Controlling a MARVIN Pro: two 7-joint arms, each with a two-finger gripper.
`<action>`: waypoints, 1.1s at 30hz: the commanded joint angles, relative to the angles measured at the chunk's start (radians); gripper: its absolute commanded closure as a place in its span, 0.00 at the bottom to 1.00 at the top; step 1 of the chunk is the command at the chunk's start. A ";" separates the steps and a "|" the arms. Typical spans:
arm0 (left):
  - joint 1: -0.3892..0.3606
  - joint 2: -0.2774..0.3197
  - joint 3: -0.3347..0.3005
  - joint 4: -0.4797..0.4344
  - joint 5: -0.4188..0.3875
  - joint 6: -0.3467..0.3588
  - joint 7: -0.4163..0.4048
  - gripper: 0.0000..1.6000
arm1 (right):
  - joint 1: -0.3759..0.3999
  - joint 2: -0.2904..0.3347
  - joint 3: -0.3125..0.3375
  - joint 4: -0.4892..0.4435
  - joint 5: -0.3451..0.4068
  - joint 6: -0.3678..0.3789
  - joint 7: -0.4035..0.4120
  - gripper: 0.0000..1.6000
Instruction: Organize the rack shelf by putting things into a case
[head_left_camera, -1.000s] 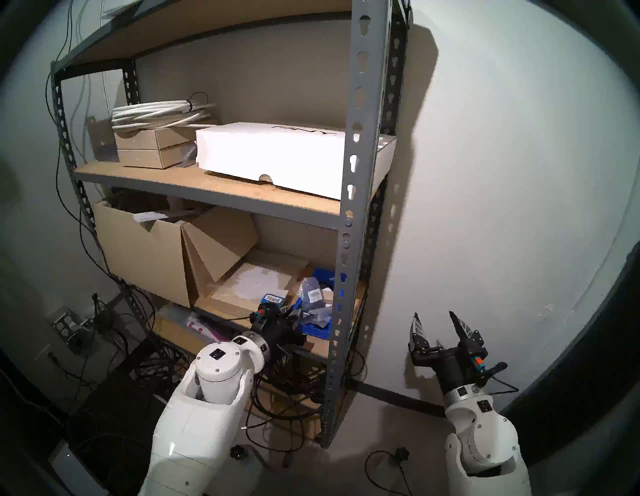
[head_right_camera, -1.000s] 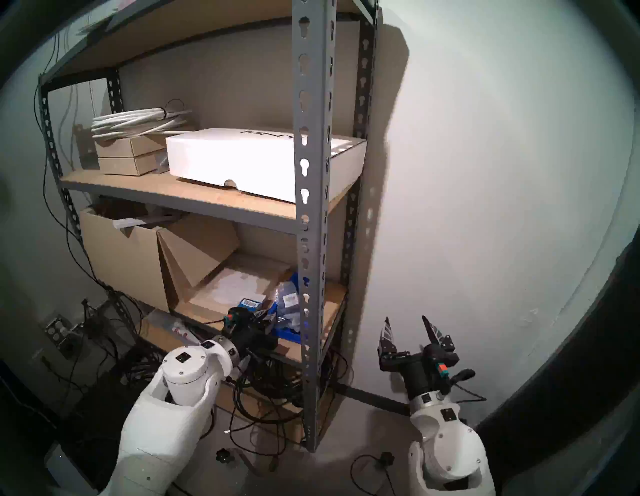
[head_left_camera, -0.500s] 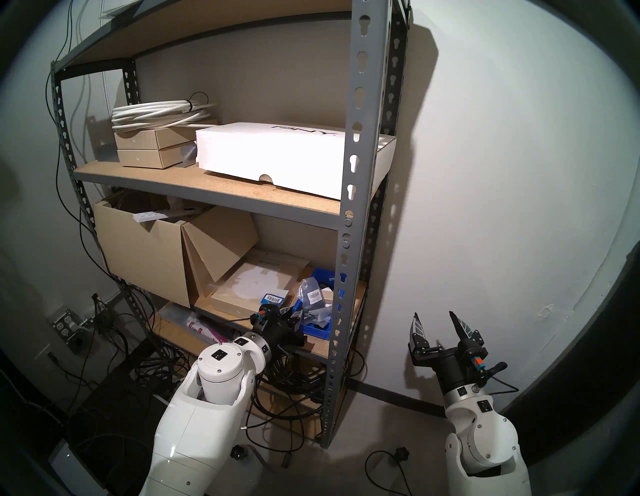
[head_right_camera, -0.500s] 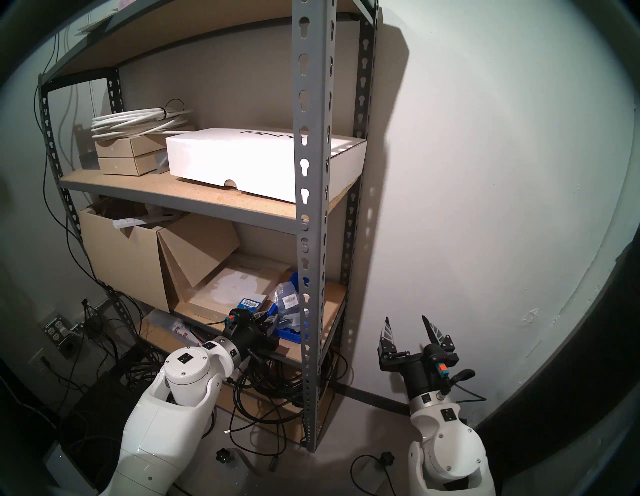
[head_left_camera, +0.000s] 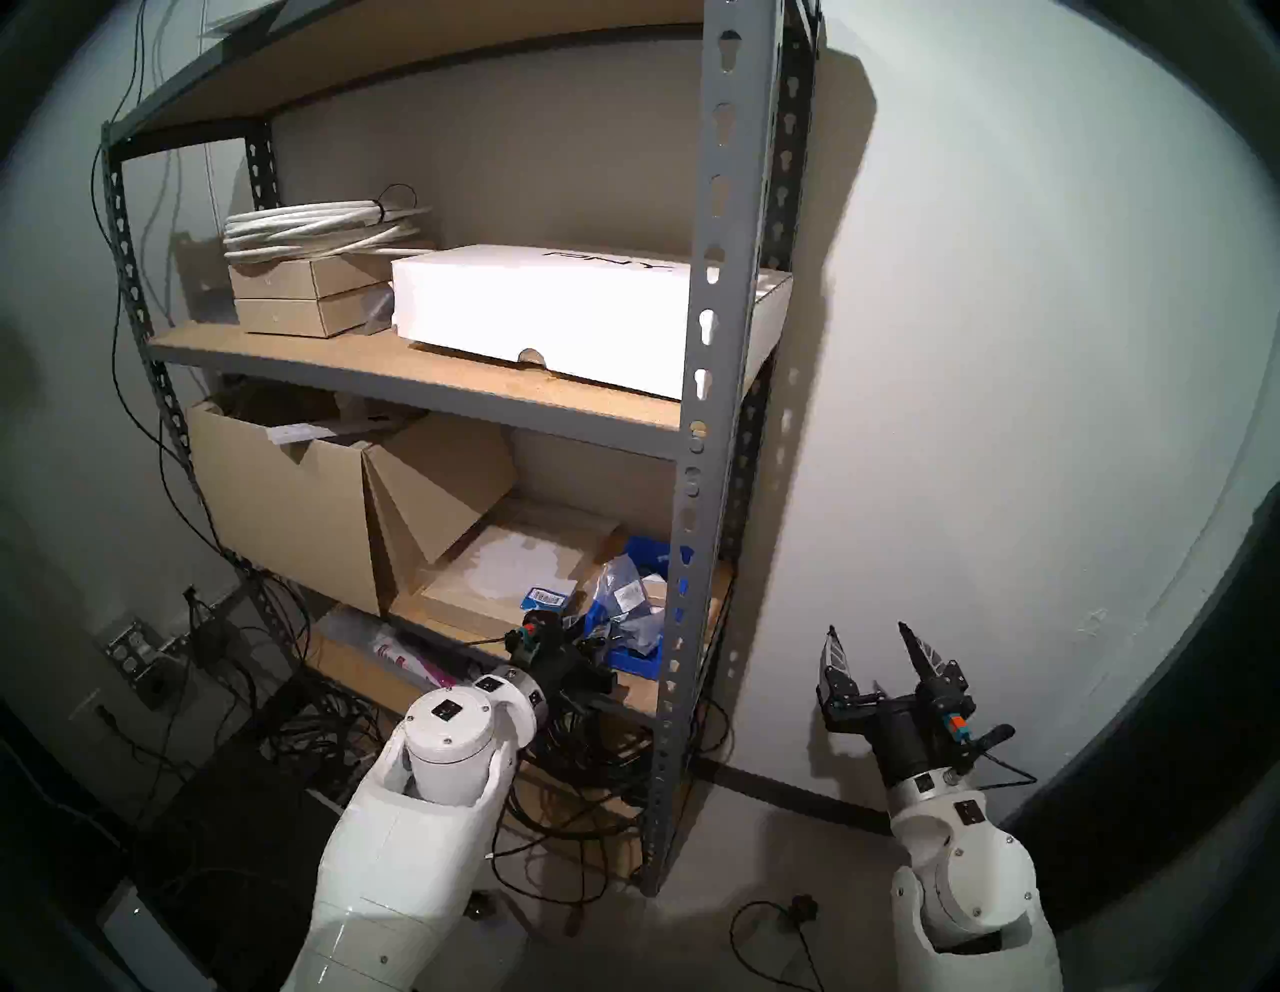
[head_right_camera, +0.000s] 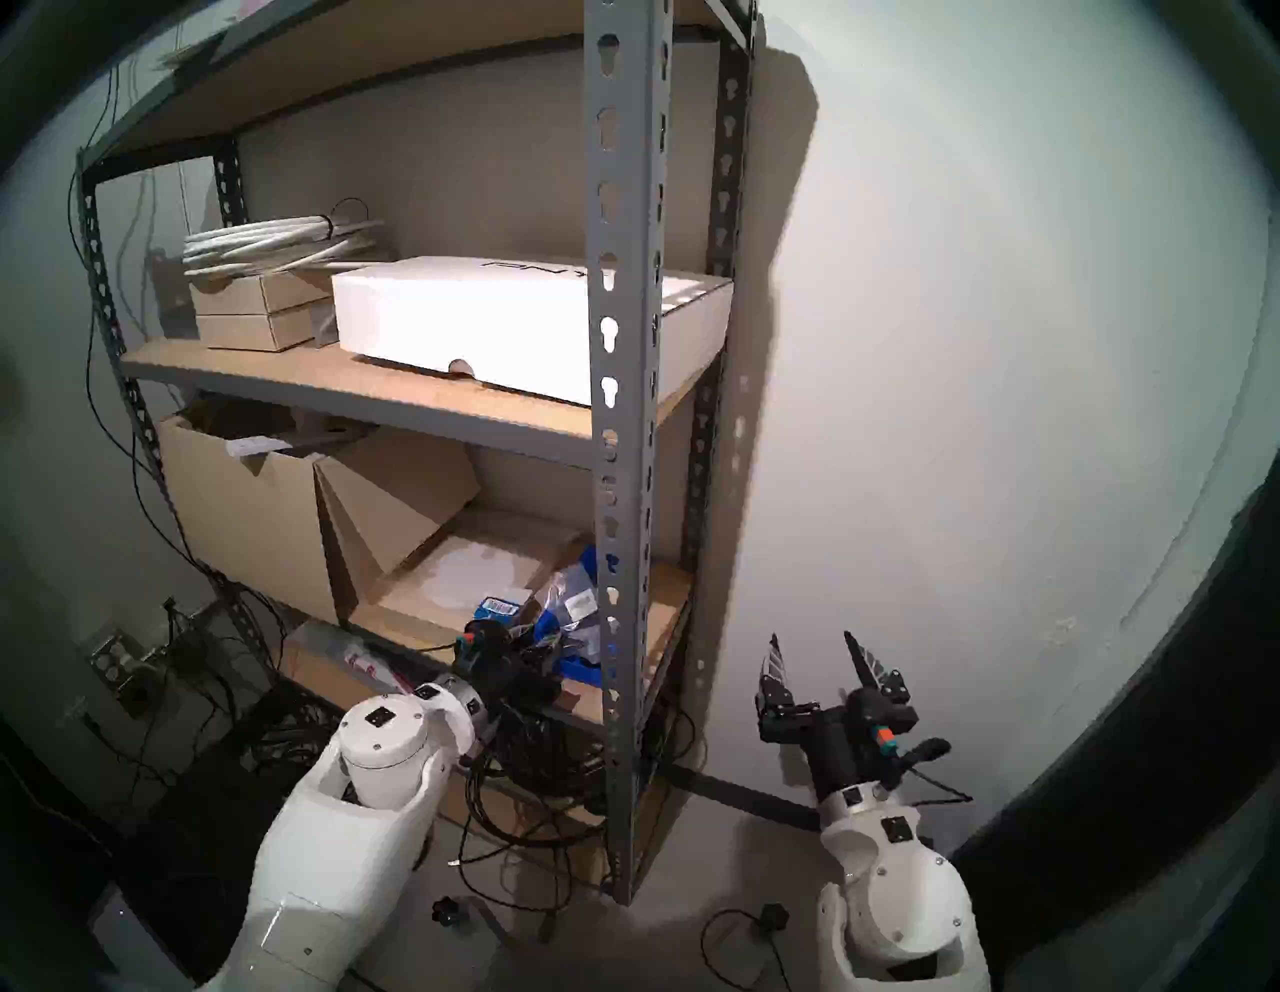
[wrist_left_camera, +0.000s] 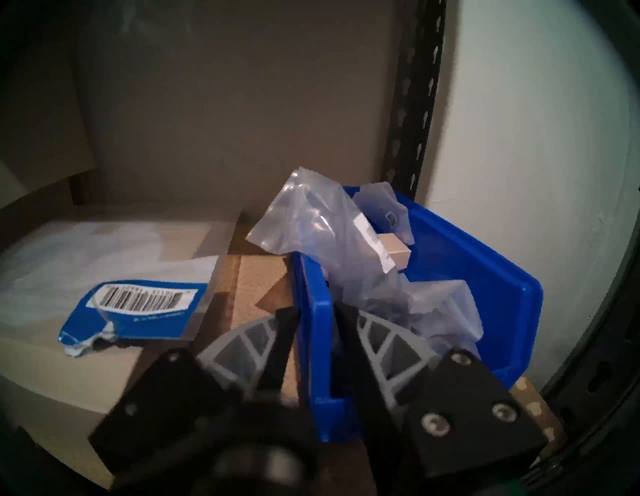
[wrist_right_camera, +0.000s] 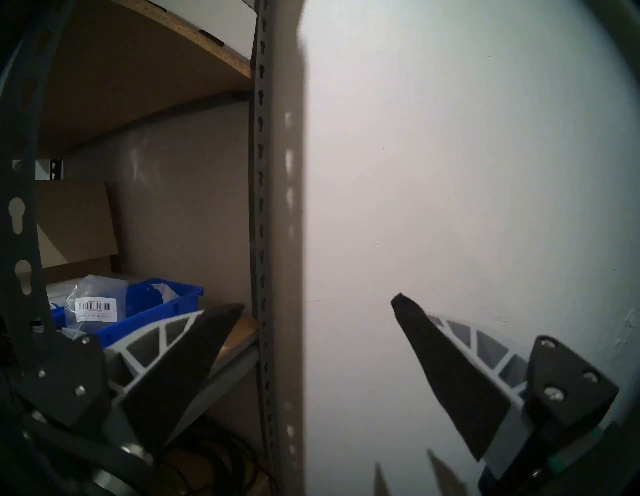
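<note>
On the lower board of the grey rack shelf (head_left_camera: 713, 346) stands the blue case (head_left_camera: 634, 661) (wrist_left_camera: 485, 270) (wrist_right_camera: 152, 304), stuffed with clear labelled bags (wrist_left_camera: 311, 221) (head_left_camera: 623, 596) (wrist_right_camera: 97, 304). My left gripper (wrist_left_camera: 317, 310) (head_left_camera: 589, 634) straddles the case's near left wall, one finger outside and one inside, jaws slightly apart, with a thin dark gap at the inner finger. A blue-and-white barcoded packet (wrist_left_camera: 138, 304) (head_left_camera: 544, 596) lies left of the case on a flat tan box (wrist_left_camera: 86, 249). My right gripper (head_left_camera: 867, 629) (wrist_right_camera: 318, 302) hangs open and empty right of the rack, by the wall.
A large brown cardboard box (head_left_camera: 291, 499) with an open flap fills the lower board's left. A flat white box (head_left_camera: 540, 312) and small tan boxes sit on the board above. The rack's front upright (head_right_camera: 623, 415) stands right of the case. Tangled cables (head_left_camera: 582, 762) lie below.
My left gripper's jaws have widened around the case wall and the left arm has shifted slightly right. The tall bag in the case has leaned over to the left. The right arm is still.
</note>
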 joint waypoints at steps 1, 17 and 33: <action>-0.037 -0.015 0.006 0.005 0.003 -0.008 0.009 0.53 | 0.002 -0.002 -0.001 -0.021 0.002 -0.003 -0.001 0.00; -0.042 -0.009 0.020 0.018 0.003 -0.007 0.017 0.90 | 0.002 -0.002 -0.001 -0.021 0.002 -0.003 -0.001 0.00; -0.027 -0.025 -0.014 0.004 -0.022 -0.027 0.041 1.00 | 0.002 -0.002 -0.001 -0.021 0.002 -0.003 -0.001 0.00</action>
